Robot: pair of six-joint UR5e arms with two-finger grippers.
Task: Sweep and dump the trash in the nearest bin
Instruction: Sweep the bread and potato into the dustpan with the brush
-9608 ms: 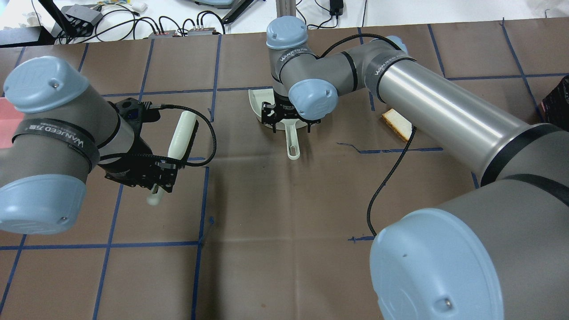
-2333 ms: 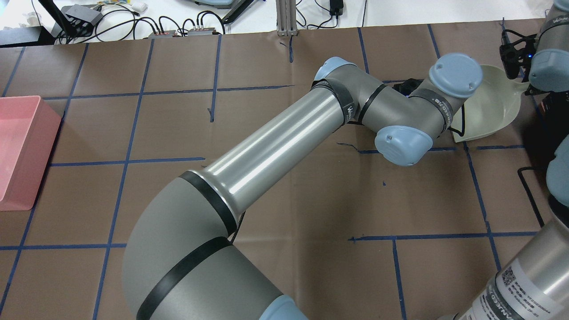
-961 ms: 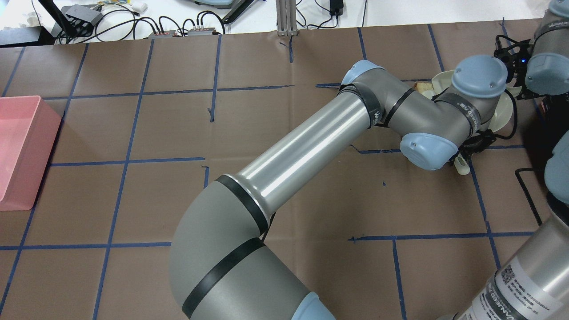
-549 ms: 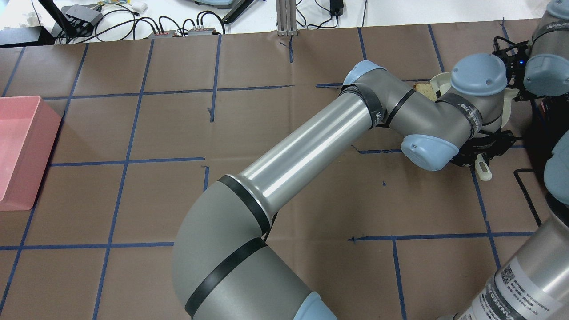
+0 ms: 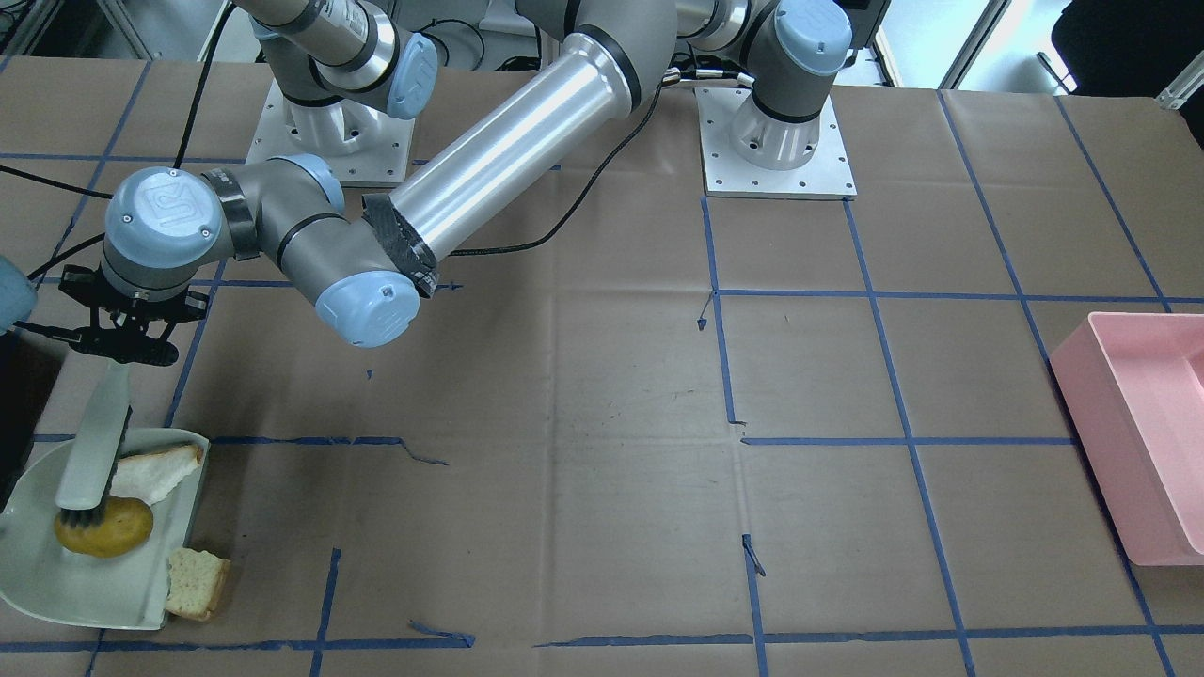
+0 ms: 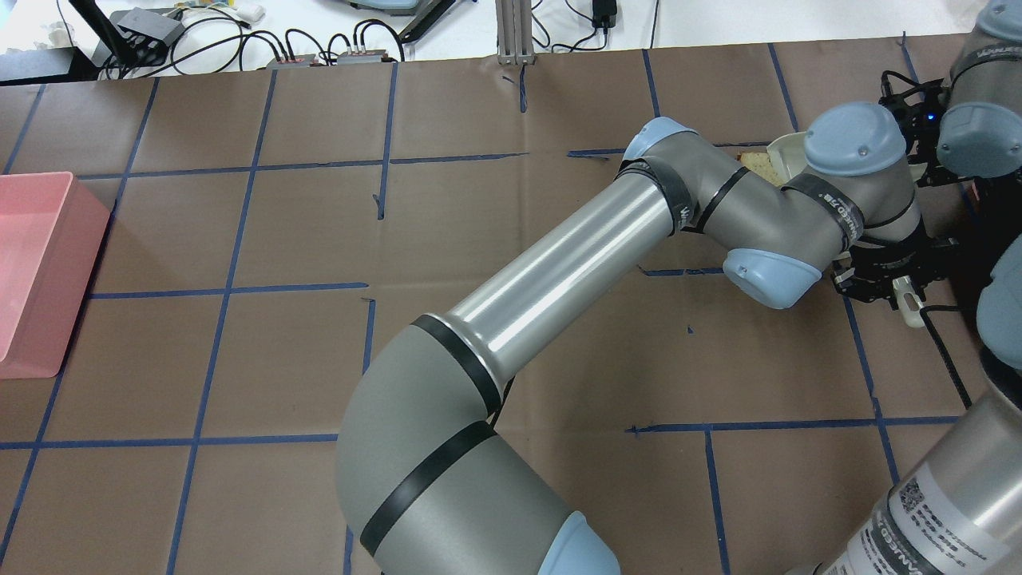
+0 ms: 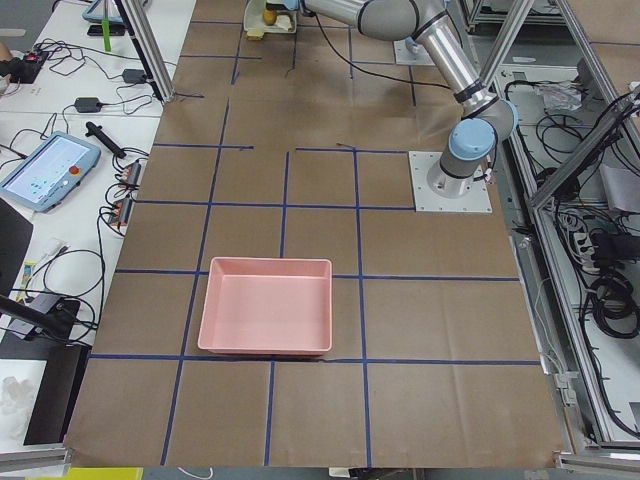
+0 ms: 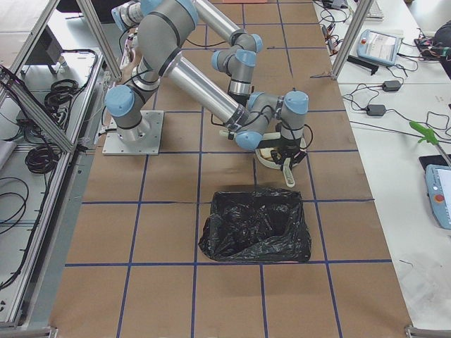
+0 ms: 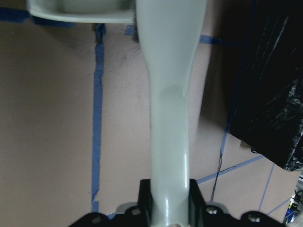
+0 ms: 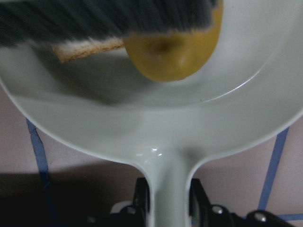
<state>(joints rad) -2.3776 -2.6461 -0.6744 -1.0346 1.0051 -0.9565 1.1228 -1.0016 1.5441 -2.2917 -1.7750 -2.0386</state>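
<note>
My right gripper [image 10: 169,191] is shut on the handle of the pale green dustpan [image 5: 42,574], which lies on the table. In it lie the yellow-brown potato [image 5: 103,528] and one piece of white bread [image 5: 155,470]. The other bread piece [image 5: 198,583] lies at the pan's open edge, partly on the paper. My left gripper [image 5: 118,346] is shut on the handle of the pale brush [image 5: 89,451]. The brush's dark bristles [image 10: 104,16] rest against the potato [image 10: 175,45] inside the pan. My left arm reaches across to the right side.
A black trash bag bin [image 8: 257,225] stands right beside the dustpan, at my right end of the table. A pink bin [image 6: 32,271] stands at the far left end. My long left arm [image 6: 559,263] lies diagonally over the middle of the brown paper.
My left gripper and the brush handle have swung rightward toward the black bin. Earlier the left arm crossed from the left side, and the dustpan moved from the centre to the right.
</note>
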